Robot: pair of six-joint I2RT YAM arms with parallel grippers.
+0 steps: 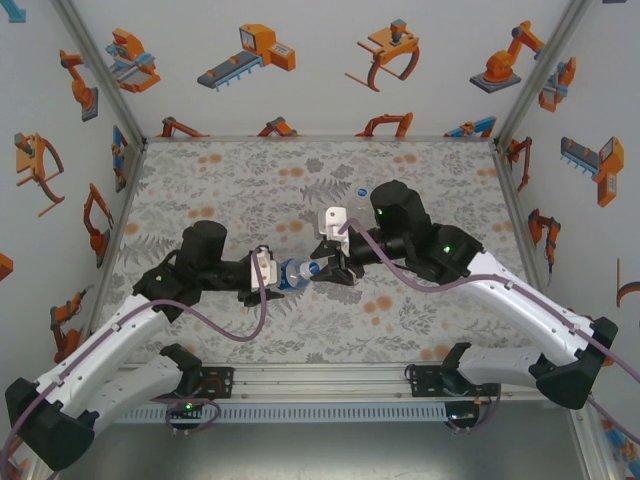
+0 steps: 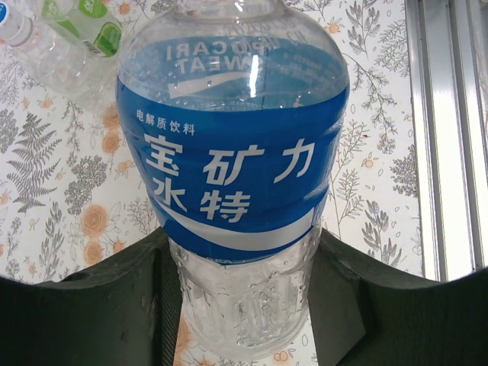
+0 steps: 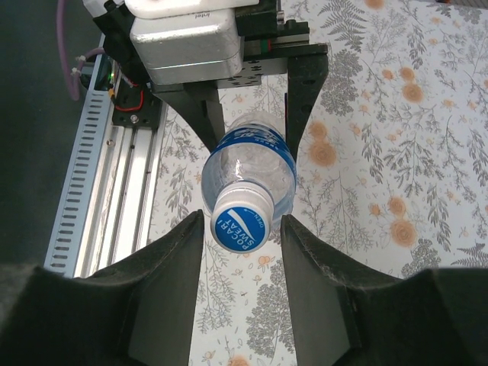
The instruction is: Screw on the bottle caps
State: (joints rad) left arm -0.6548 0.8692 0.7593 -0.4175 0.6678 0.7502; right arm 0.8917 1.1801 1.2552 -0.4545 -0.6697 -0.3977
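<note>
My left gripper (image 1: pixel 280 272) is shut on the base of a see-through bottle with a blue label (image 2: pixel 232 175) and holds it level above the table, neck towards the right arm. The bottle carries a white cap with a blue top (image 3: pixel 242 221). That cap sits between the fingers of my right gripper (image 3: pixel 241 223), which stands open. The left finger (image 3: pixel 187 244) is almost at the cap, and a gap shows at the right finger (image 3: pixel 297 244). From above, the two grippers meet at the bottle (image 1: pixel 296 272) in mid-table.
A second clear bottle with a green label (image 2: pixel 80 34) lies on the patterned table beyond the held one. A small blue round thing (image 1: pixel 361 190) rests on the table behind the right arm. The aluminium rail (image 3: pixel 99 191) runs along the near edge.
</note>
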